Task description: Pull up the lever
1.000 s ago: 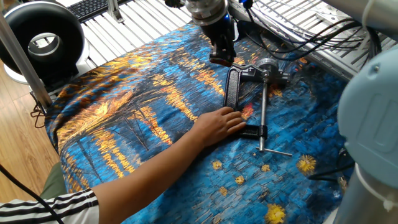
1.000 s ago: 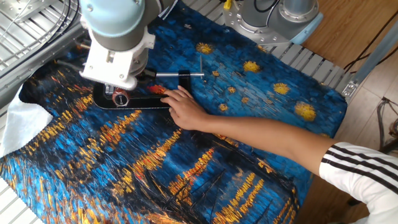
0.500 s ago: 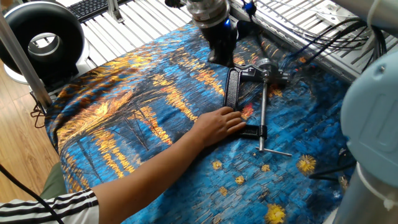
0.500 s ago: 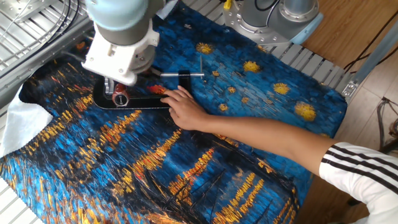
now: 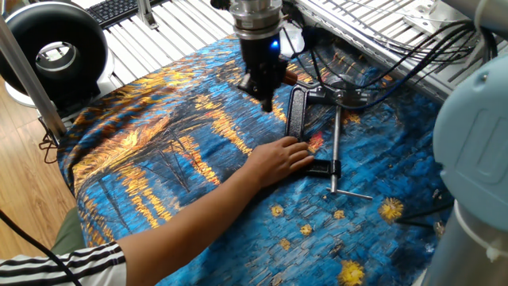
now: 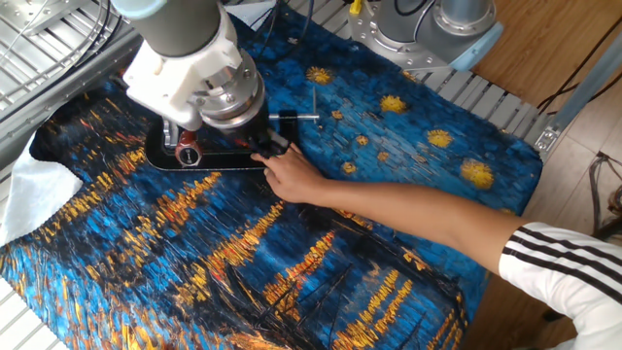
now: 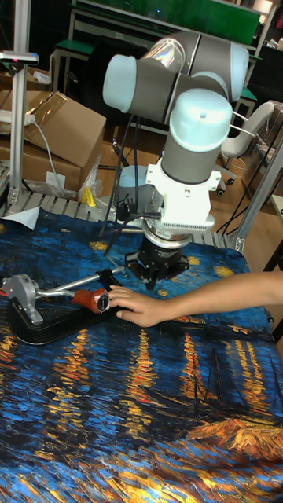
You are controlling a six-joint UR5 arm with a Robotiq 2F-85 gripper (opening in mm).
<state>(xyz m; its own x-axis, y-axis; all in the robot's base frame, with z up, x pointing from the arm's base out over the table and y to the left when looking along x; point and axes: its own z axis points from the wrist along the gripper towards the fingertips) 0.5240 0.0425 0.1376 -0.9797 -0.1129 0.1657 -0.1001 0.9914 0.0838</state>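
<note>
The clamp (image 7: 47, 318) lies on the cloth (image 7: 141, 409) over the tabletop, a person's hand (image 7: 140, 306) touching its frame, the tool (image 5: 263, 97) just beside its frame.

Wood floor (image 5: 24, 151) off past the table (image 5: 159, 32) edge. Blue-and-orange painted cloth (image 5: 159, 159) spread over the slatted top. Cardboard boxes (image 7: 59, 130) stacked well behind the tool (image 7: 159, 277), a green-topped bench (image 7: 189, 16) farther back. Black ring lamp (image 5: 51, 48) off to one side. Indoor lighting, even.

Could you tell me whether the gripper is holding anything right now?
No. The gripper hangs free beside the clamp; only a person's hand steadies it.
</note>
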